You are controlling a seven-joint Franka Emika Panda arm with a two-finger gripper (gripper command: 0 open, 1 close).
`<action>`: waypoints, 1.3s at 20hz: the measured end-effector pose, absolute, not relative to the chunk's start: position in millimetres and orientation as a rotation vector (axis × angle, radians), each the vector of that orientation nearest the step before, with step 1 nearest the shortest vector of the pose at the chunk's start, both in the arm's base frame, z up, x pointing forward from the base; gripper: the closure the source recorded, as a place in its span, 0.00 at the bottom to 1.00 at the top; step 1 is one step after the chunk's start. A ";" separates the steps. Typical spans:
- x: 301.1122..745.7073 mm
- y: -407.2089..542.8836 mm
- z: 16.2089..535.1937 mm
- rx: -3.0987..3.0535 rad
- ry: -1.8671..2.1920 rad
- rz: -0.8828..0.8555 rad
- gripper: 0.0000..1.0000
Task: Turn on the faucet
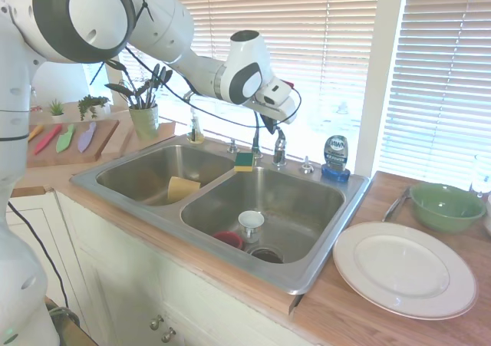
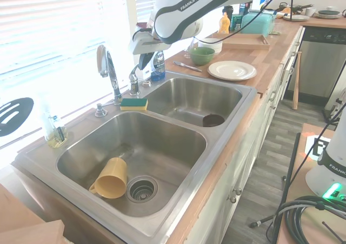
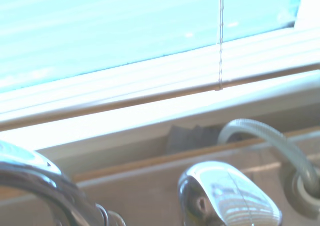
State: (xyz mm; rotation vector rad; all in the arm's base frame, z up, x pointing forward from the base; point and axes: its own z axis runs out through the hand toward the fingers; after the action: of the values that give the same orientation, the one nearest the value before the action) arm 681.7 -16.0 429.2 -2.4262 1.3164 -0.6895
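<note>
The faucet's thin chrome gooseneck spout (image 2: 108, 65) arches high behind the divider of the double sink (image 2: 227, 125). Its small chrome lever handle (image 2: 133, 83) stands on a short post just right of the spout base. My gripper (image 2: 141, 61) hangs pointing down right above that handle (image 1: 280, 150), very close to its top; contact is not clear. In the wrist view the rounded handle top (image 3: 227, 196) fills the lower middle, with the spout curve (image 3: 40, 186) beside it. No water runs from the spout.
A yellow-green sponge (image 1: 245, 160) lies on the sink rim by the spout base. A blue dish-soap bottle (image 1: 335, 158) stands beyond the handle, with a small chrome cap (image 1: 306, 166) between. A yellow cup (image 2: 111, 179) lies in one basin. A white plate (image 1: 405, 268) and green bowl (image 1: 445, 205) sit on the counter.
</note>
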 end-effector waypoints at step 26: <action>548.0 -22.0 392.4 -2.784 1.438 0.007 1.00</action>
State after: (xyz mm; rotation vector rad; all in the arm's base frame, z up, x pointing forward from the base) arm 548.0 -22.0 392.4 -2.7840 1.4380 0.0072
